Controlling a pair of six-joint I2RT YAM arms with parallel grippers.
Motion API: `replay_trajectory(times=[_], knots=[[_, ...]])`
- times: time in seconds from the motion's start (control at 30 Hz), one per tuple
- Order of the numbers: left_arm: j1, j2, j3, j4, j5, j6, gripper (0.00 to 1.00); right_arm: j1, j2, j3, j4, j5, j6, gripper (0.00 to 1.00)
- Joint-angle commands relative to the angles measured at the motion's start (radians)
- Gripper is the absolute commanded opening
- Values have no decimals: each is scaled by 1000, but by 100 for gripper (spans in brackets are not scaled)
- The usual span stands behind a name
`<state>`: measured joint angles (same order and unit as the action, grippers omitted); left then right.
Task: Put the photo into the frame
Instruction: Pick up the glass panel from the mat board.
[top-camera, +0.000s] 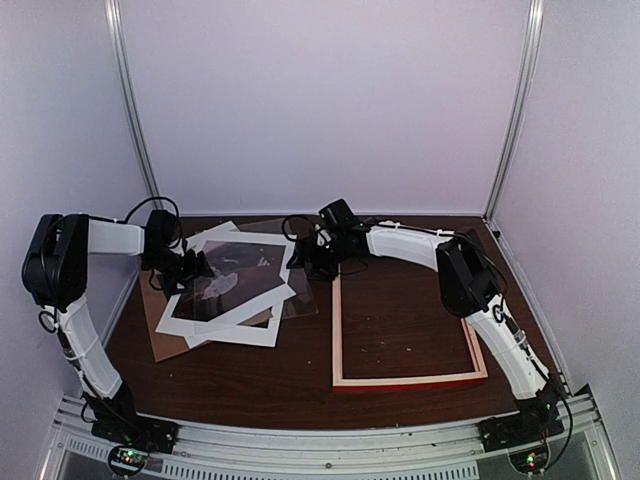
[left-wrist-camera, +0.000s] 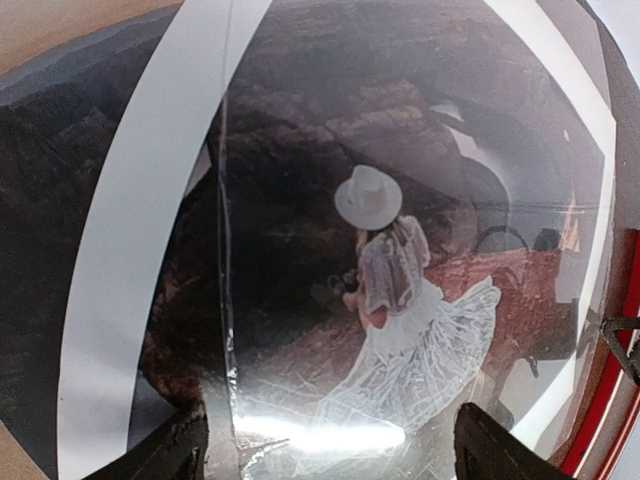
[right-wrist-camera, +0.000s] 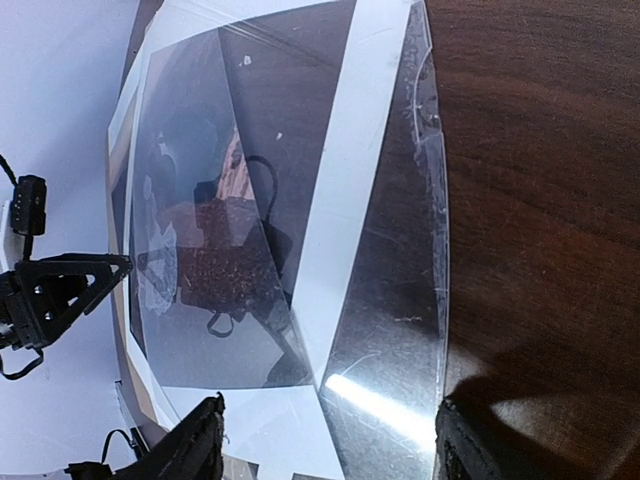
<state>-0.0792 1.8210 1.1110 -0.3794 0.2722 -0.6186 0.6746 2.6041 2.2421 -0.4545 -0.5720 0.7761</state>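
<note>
The photo (top-camera: 235, 275), a dark landscape with a white-dressed figure (left-wrist-camera: 400, 330), lies at the left of the table in a stack with a white mat (top-camera: 225, 325) and a clear sheet (top-camera: 300, 300) that partly covers it. The red frame (top-camera: 410, 380) lies flat to the right, nothing inside it. My left gripper (top-camera: 195, 268) hovers open over the photo's left part; its fingertips (left-wrist-camera: 180, 450) hold nothing. My right gripper (top-camera: 312, 262) stands open over the clear sheet's right edge (right-wrist-camera: 440, 250), fingertips (right-wrist-camera: 190, 450) apart and holding nothing. In the right wrist view the photo (right-wrist-camera: 210, 280) shows through the sheet.
A brown backing board (top-camera: 160, 340) sticks out under the stack at the front left. Booth walls close in the table on three sides. Dark wooden tabletop (right-wrist-camera: 540, 150) shows to the right of the clear sheet. The frame's red edge (left-wrist-camera: 610, 400) is near the photo's right side.
</note>
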Motion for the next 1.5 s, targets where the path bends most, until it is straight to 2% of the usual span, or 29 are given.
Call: replay_trajectory(times=[0.0, 0.3, 0.7, 0.8, 1.03, 1.47], knots=[[22, 31, 25, -3, 50, 19, 85, -7, 48, -7, -17, -39, 64, 72], [24, 36, -5, 47, 147, -9, 82, -7, 7, -90, 110, -131, 141, 69], [35, -15, -51, 157, 288, -45, 80, -13, -52, -218, 151, -177, 112, 67], [34, -37, -51, 127, 242, -42, 79, -13, -59, -228, 157, -176, 109, 67], [39, -51, 19, -26, -10, 37, 80, -22, -43, -174, 65, -83, 35, 70], [45, 118, 192, -58, -56, 99, 80, -22, -22, -154, 36, -29, 13, 71]])
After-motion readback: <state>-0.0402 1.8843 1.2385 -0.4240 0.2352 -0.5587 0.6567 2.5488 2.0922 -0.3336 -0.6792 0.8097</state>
